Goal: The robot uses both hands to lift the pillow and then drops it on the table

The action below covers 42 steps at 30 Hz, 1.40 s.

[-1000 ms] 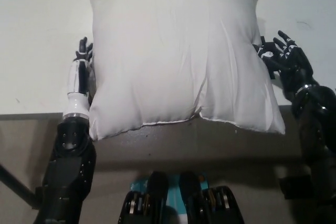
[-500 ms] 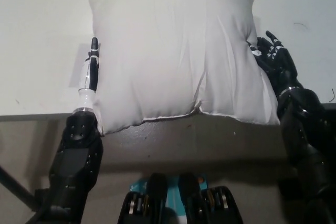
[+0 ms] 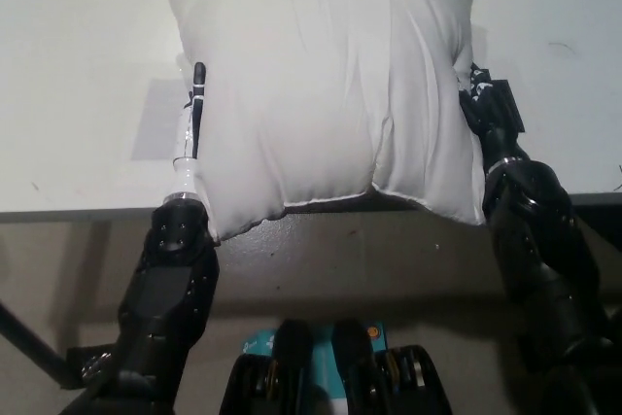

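Pillow: white, plump, square; sits between both hands over the near edge of the white table, its lower corners overhanging that edge.
Left hand: white, flat against the pillow's left flank, fingers straight and together; no wrap or pinch seen.
Right hand: black, pressed into the pillow's right flank, fabric bulging around it; finger posture cannot be told.
Handling, judged: light, soft, yielding; smooth cover may slip under low pressure; not fragile.
Hold points, judged: opposite flanks at mid-height, palms squeezing inward evenly.
Risk, judged: uneven squeeze lets the pillow sag or rotate out.
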Each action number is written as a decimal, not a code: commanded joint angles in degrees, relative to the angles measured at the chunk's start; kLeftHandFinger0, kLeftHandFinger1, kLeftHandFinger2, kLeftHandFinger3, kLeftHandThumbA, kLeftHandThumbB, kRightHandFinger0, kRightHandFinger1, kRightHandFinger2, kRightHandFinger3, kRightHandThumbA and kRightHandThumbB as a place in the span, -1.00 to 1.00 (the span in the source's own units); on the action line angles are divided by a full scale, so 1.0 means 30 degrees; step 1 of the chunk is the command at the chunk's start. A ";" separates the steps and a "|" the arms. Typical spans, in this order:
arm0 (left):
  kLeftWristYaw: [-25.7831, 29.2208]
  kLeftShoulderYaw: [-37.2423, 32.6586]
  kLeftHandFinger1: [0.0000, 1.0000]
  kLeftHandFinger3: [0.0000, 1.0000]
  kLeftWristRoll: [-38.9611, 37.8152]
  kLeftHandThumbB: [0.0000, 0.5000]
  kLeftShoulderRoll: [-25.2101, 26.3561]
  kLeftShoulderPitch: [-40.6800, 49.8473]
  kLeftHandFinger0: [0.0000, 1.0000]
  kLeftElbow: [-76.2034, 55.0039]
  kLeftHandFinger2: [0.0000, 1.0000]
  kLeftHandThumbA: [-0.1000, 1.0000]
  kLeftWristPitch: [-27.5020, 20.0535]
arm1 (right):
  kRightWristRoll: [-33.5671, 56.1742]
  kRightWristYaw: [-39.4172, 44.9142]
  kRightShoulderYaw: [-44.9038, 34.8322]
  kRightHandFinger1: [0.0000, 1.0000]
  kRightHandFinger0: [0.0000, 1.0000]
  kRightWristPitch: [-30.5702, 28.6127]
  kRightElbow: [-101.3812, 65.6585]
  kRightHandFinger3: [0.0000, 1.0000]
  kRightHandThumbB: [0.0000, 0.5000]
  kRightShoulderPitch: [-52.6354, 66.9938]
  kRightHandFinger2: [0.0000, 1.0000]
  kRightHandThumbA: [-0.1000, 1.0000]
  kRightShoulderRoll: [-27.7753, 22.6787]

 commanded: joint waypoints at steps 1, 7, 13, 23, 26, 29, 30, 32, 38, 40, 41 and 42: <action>-0.0336 -0.0719 1.00 1.00 0.0245 -0.21 -0.1408 -0.1564 1.00 0.0278 1.00 1.00 -0.0534 | 0.0310 0.0703 0.0727 1.00 1.00 0.0380 -0.0388 1.00 0.85 -0.1393 1.00 1.00 0.1307; -0.0123 -0.0688 1.00 1.00 0.0109 -0.14 -0.1649 -0.1768 1.00 0.0470 1.00 1.00 -0.0174 | 0.0438 0.0733 0.0728 1.00 1.00 0.0614 -0.0470 1.00 0.83 -0.1408 1.00 1.00 0.1222; 0.0124 -0.0700 1.00 1.00 -0.0005 0.03 -0.1872 -0.2176 1.00 0.0543 1.00 1.00 0.0154 | 0.0445 0.0608 0.0796 1.00 1.00 0.0477 -0.1265 1.00 0.78 -0.1300 1.00 1.00 0.1219; 0.0096 -0.1117 1.00 1.00 -0.0034 0.12 -0.2024 -0.3097 1.00 -0.2647 1.00 1.00 0.0920 | 0.0598 -0.0062 0.0813 1.00 1.00 0.1917 -0.6141 1.00 0.79 -0.1117 1.00 1.00 0.0947; 0.0007 -0.1559 1.00 1.00 0.0187 0.15 -0.1930 -0.3486 1.00 -0.4356 1.00 1.00 0.1592 | -0.0280 -0.0533 0.1332 1.00 1.00 0.2003 -0.7862 1.00 0.77 -0.1151 1.00 1.00 0.0545; 0.0151 -0.1668 1.00 1.00 0.0071 0.20 -0.1956 -0.3857 1.00 -0.6047 1.00 1.00 0.2603 | -0.1370 -0.0827 0.2030 1.00 1.00 0.1651 -0.8687 1.00 0.86 -0.1680 1.00 1.00 -0.0046; 0.0200 -0.1739 1.00 1.00 0.0086 0.19 -0.1947 -0.4014 1.00 -0.6686 1.00 1.00 0.2936 | -0.1751 -0.0958 0.2268 1.00 1.00 0.1410 -0.9025 1.00 0.83 -0.1863 1.00 1.00 -0.0260; 0.0192 -0.1876 1.00 1.00 0.0055 0.15 -0.1902 -0.4229 1.00 -0.7750 1.00 1.00 0.3286 | -0.2261 -0.1386 0.2587 1.00 1.00 0.1366 -0.9747 1.00 0.90 -0.2101 1.00 1.00 -0.0529; 0.0415 -0.2201 1.00 1.00 0.0196 0.10 -0.1970 -0.4256 1.00 -1.1102 1.00 1.00 0.4650 | -0.2433 -0.1233 0.3094 1.00 1.00 0.2048 -1.2547 1.00 0.99 -0.2074 1.00 1.00 -0.1073; 0.0453 -0.2376 1.00 1.00 0.0489 0.08 -0.1889 -0.4349 1.00 -1.2075 1.00 1.00 0.4842 | -0.2647 -0.1418 0.3205 1.00 1.00 0.2420 -1.3639 1.00 1.00 -0.2028 1.00 1.00 -0.1029; 0.0515 -0.2416 1.00 1.00 0.0601 0.08 -0.1861 -0.4386 1.00 -1.2252 1.00 1.00 0.4888 | -0.2691 -0.1419 0.3263 1.00 1.00 0.2532 -1.3900 1.00 1.00 -0.2014 1.00 1.00 -0.1021; 0.0504 -0.2446 1.00 1.00 0.0655 0.10 -0.1819 -0.4440 1.00 -1.2348 1.00 1.00 0.4848 | -0.2762 -0.1402 0.3356 1.00 1.00 0.2690 -1.4161 1.00 1.00 -0.2007 1.00 1.00 -0.1023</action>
